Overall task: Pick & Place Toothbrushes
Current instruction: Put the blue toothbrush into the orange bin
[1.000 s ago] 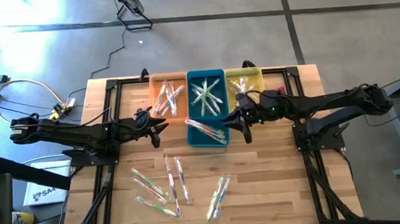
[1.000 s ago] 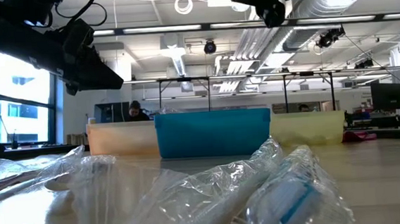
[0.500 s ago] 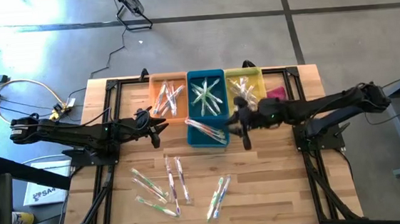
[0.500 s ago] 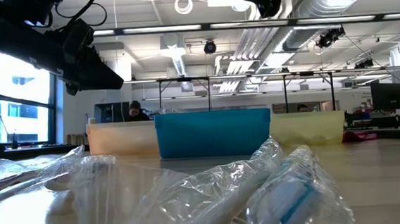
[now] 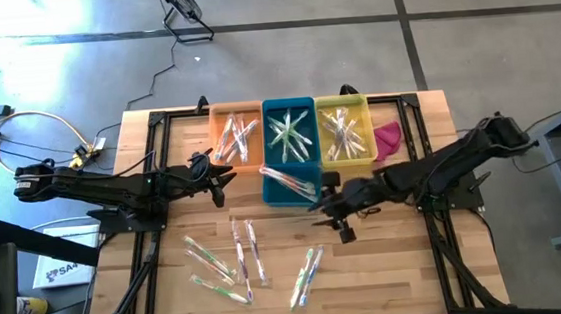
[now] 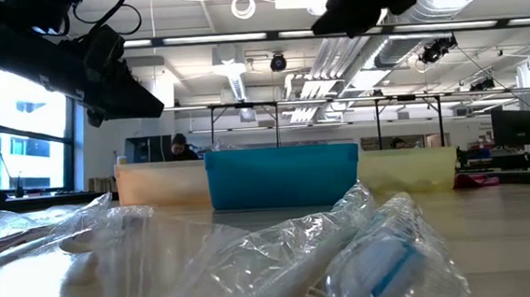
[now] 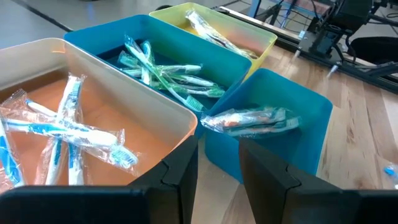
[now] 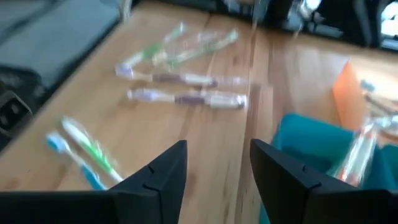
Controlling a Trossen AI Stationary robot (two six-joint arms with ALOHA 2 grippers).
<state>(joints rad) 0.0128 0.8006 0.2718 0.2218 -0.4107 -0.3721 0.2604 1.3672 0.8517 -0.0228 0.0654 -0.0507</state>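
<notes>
Wrapped toothbrushes lie sorted in an orange bin (image 5: 237,135), a blue bin (image 5: 290,133) and a yellow bin (image 5: 345,132). A second, nearer blue bin (image 5: 290,186) holds pink-handled ones (image 7: 252,120). Several loose toothbrushes (image 5: 243,248) lie flat on the near half of the table, some green and blue (image 8: 84,154). My right gripper (image 5: 318,203) hovers open and empty above the table just near of the front blue bin (image 8: 311,146). My left gripper (image 5: 219,181) waits open and empty beside the orange bin (image 7: 93,124).
A pink cloth (image 5: 387,139) lies right of the yellow bin. The three bins stand in a row at the table's far edge (image 6: 281,174). Crinkled wrappers (image 6: 347,255) fill the low view's foreground. Bare wood lies between the front bin and the loose toothbrushes.
My right gripper has swung away from the bins toward the table's near edge and slightly left, coming over the bare wood near the loose toothbrushes. The yellow bin, earlier half covered by the arm, now shows whole. The left arm has kept still.
</notes>
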